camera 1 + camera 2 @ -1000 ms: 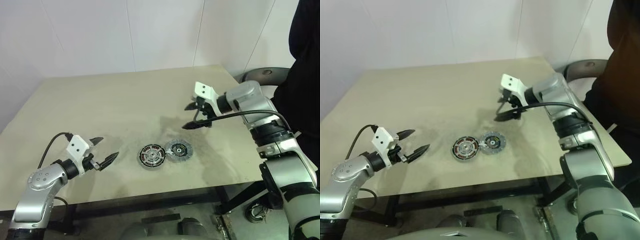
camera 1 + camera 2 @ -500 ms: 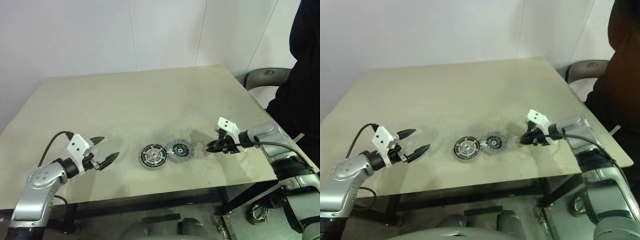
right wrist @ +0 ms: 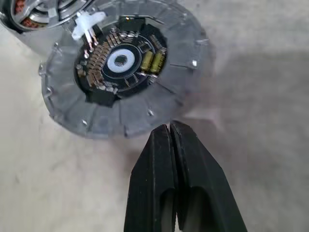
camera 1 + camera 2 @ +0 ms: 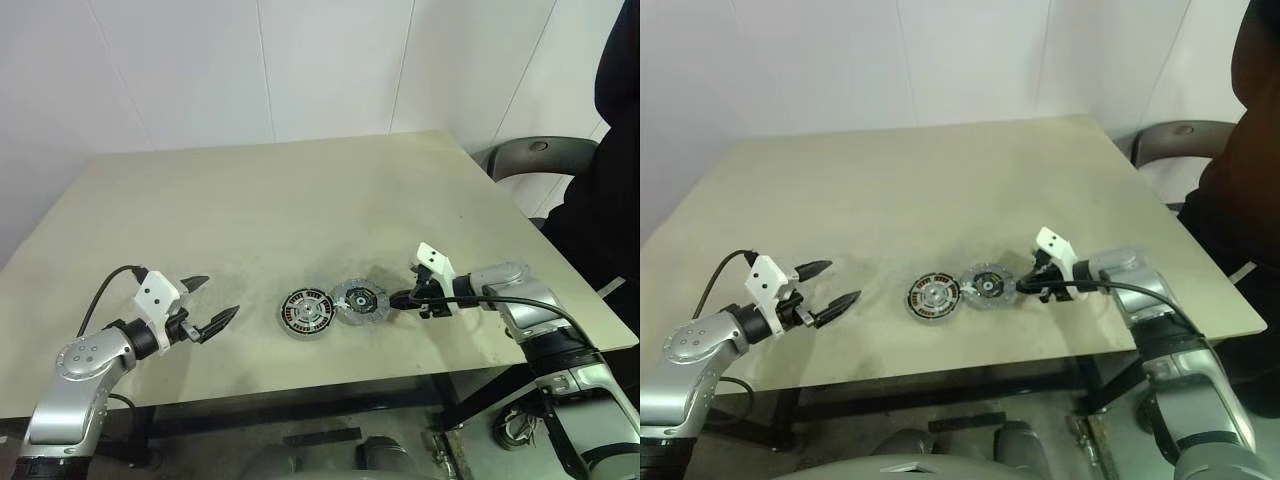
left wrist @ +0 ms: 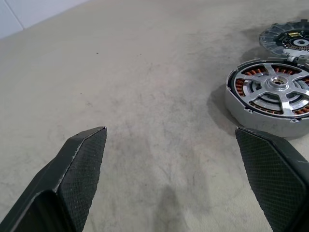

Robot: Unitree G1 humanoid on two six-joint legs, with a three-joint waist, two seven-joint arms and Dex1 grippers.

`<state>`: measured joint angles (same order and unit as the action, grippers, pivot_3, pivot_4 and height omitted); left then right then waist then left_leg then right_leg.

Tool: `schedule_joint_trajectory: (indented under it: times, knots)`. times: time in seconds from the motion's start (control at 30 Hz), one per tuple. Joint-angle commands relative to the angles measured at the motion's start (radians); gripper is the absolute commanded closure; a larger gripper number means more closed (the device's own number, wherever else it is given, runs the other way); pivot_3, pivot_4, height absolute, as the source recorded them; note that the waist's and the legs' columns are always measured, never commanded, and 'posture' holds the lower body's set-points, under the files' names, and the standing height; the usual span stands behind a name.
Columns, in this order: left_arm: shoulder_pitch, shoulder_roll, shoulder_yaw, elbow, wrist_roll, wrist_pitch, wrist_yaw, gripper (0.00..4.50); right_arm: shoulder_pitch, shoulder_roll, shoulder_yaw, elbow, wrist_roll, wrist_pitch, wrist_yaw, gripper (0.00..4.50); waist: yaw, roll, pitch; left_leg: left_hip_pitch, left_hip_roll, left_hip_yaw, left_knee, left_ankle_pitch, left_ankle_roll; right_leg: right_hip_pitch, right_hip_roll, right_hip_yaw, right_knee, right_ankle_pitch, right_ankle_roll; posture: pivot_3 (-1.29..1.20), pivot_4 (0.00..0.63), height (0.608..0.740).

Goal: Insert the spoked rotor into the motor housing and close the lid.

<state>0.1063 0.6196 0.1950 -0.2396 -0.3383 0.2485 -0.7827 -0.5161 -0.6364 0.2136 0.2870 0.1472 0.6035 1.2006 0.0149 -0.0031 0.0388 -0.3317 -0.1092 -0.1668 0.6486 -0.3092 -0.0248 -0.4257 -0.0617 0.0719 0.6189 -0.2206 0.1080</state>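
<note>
Surface [image 4: 250, 210]: a beige top is carrying two round motor parts near its front edge.
Motor housing [image 4: 306, 312]: it is lying flat near the middle of the front strip, showing copper coils under silver spokes.
Spoked rotor [image 5: 273, 90]: it is sitting inside the motor housing, its silver hub and spokes facing up.
Lid [image 4: 360, 301]: it is lying just beside the motor housing, on the right, with its edge touching or overlapping the housing's rim; its dark circuit face is pointing up. A small white plug [image 3: 88, 23] is sticking out where the two parts are meeting.
Left gripper [image 4: 212, 302]: it is hovering over the surface well to the left of the motor housing, with its fingers spread wide and nothing between them.
Right gripper [image 4: 397, 299]: it is reaching in low from the right, its fingers pressed together with nothing between them; the tips are sitting at the lid's right rim, and contact is too close to tell.
Person [image 4: 600, 200]: someone in dark clothing is standing at the right edge, beside a grey chair [image 4: 525, 155].
</note>
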Motion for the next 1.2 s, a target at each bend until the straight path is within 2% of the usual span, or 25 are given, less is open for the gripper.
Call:
schedule_joint_trajectory:
  times: [0.03,0.7,1.2]
  knots:
    - [-0.01,0.006,0.014,-0.026,-0.008,-0.011,0.004,0.0,-0.003,0.018,-0.055,-0.044,0.054,0.002,-0.017,4.43,-0.001,0.0,0.0,0.0,0.0,0.0,0.0,0.0,0.0,0.0,0.0,0.0,0.0,0.0,0.0,0.0,0.0,0.74]
    - [-0.022,0.02,0.01,-0.021,-0.01,0.005,-0.005,0.0,-0.092,0.05,-0.063,-0.241,0.192,0.112,-0.06,4.43,-0.002,0.0,0.0,0.001,0.0,0.0,0.0,0.0,0.0,0.0,0.0,0.0,0.0,0.0,0.0,0.0,0.0,0.74]
    - [-0.018,0.012,0.01,-0.024,-0.008,0.001,0.006,0.0,-0.111,0.146,0.029,-0.288,0.202,0.133,-0.087,4.43,-0.002,0.0,0.0,0.001,0.0,0.0,0.0,0.0,0.0,0.0,0.0,0.0,0.0,0.0,0.0,0.0,0.0,0.74]
